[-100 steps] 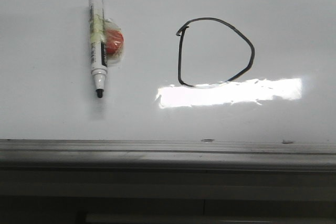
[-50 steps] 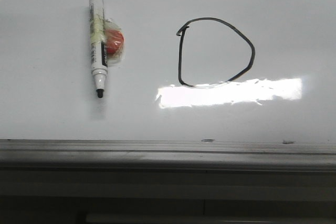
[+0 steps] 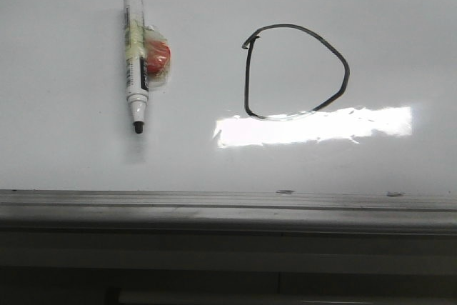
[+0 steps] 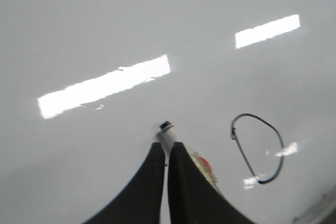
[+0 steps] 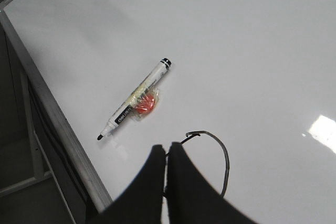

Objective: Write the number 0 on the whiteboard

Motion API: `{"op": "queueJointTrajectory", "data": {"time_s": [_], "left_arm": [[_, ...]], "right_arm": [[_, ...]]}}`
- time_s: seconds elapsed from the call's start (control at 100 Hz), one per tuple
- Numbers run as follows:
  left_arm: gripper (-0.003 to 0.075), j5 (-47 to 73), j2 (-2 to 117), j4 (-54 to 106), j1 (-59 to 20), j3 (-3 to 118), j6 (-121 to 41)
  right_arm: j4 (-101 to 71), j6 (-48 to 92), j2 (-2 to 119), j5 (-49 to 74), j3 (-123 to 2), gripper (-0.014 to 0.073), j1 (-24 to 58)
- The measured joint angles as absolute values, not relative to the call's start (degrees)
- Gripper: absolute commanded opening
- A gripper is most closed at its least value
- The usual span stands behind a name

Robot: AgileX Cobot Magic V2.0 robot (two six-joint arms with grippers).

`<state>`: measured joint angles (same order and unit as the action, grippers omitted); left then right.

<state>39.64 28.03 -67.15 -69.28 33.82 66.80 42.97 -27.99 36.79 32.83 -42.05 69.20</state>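
The place looks like a robotics lab or test bench rather than a home, though little beyond the work surface shows. A glossy whiteboard lies flat and fills nearly the whole front view, with a grey metal ledge along its near edge. Long bright strips of glare on the board point to ceiling tube lighting of an office or lab kind. An uncapped dry-erase marker lies on the board. In the right wrist view, bare grey floor and a pale frame leg show beside the board.
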Motion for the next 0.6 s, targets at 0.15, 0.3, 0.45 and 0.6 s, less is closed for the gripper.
{"op": "queueJointTrajectory", "data": {"time_s": [0.15,0.3,0.45,0.6], "left_arm": [[-0.002,28.3,22.8,-68.2,-55.3,29.0,66.7],[-0.002,23.4,19.0,-68.5,-44.9,26.5,66.7],[-0.002,21.7,18.1,-67.0,-39.8,25.8,66.7],[-0.002,19.4,18.0,-64.5,-38.9,23.2,65.7]], "right_arm": [[43.0,-28.0,36.8,33.0,-42.0,-0.0047,69.2],[43.0,-28.0,36.8,33.0,-42.0,-0.0047,69.2],[43.0,-28.0,36.8,33.0,-42.0,-0.0047,69.2],[43.0,-28.0,36.8,33.0,-42.0,-0.0047,69.2]]}}
